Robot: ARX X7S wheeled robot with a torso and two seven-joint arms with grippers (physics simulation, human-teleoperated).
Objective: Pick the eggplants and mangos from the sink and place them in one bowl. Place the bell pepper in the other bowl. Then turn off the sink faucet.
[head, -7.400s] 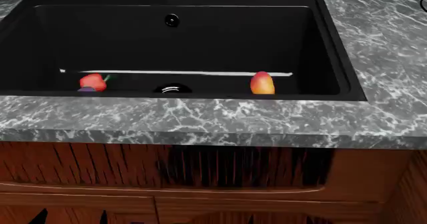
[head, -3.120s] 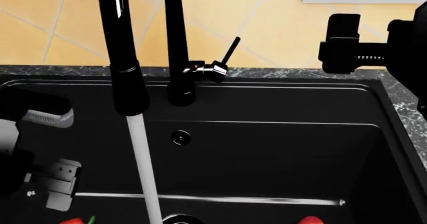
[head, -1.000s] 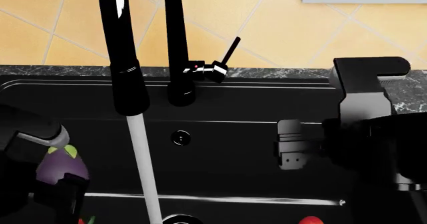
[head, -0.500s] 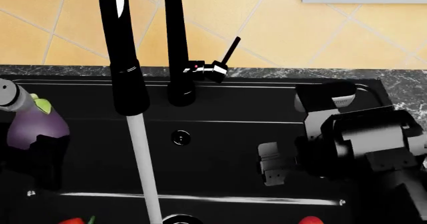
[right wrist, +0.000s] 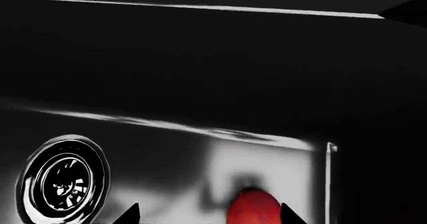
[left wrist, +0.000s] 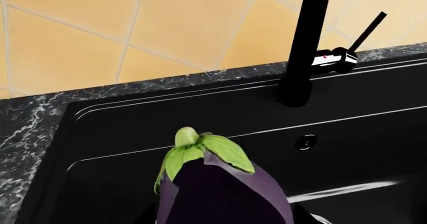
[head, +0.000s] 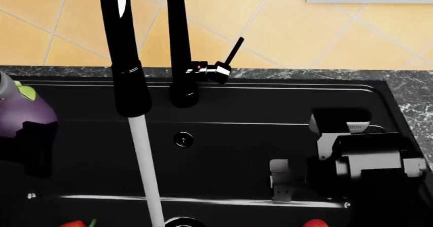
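Left wrist view: the left gripper (left wrist: 223, 219) pinched an eggplant (left wrist: 223, 194), stem up, above the sink (left wrist: 100, 134), near the faucet (left wrist: 300, 44).

Head view: water (head: 145, 171) ran from the spout; the right gripper (head: 318, 161) hung spread inside the basin.

Right wrist view: a mango (right wrist: 253, 206) lay between the fingertips, beside the drain (right wrist: 63, 179).

A grey marbled countertop (head: 411, 92) carries the black sink (head: 271, 110).

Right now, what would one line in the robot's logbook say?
left gripper: holding eggplant | right gripper: above mango | faucet: running
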